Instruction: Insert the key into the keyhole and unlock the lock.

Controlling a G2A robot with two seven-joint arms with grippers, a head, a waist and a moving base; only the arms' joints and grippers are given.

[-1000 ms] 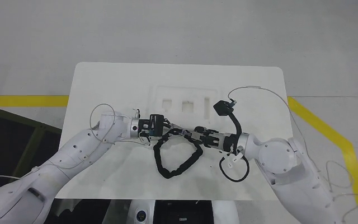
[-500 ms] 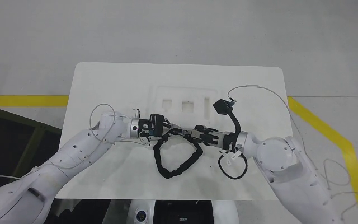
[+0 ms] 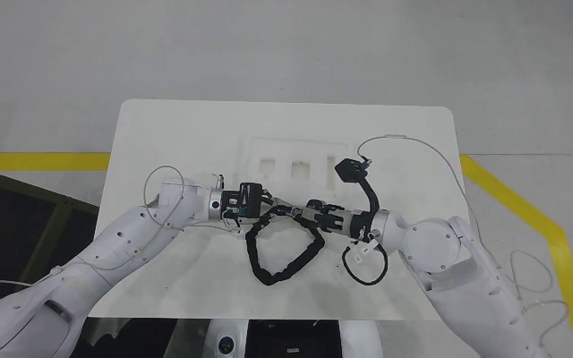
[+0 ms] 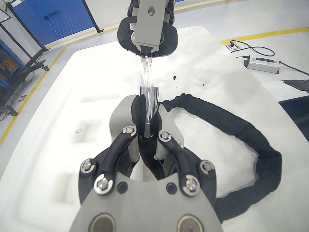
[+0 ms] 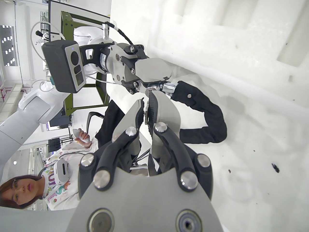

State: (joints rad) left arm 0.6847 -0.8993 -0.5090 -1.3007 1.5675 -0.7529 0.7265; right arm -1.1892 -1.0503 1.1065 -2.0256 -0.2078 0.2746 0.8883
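The lock is a black sleeved cable loop [image 3: 279, 261] lying on the white table [image 3: 161, 134], with a chrome cylinder [image 4: 149, 102] at one end. My left gripper [image 4: 148, 118] is shut on that cylinder and holds it well above the table. Facing it, my right gripper [image 5: 146, 105] is shut on the head of a silver key [image 4: 147, 73]. The key's blade lines up with the cylinder and its tip meets the end face; how deep it sits I cannot tell. In the top view the left gripper [image 3: 267, 204] and right gripper [image 3: 301, 212] almost touch mid-table.
A white foam tray [image 3: 269, 148] with rectangular recesses lies just behind the grippers. The right arm's black cable loop [image 3: 363, 268] hangs over the table's near side. Small dark specks [image 4: 174, 77] dot the surface. The table's left and far right parts are bare.
The right arm has shifted left toward the left gripper, bringing the key up to the cylinder. The left arm and the cable loop have stayed in place.
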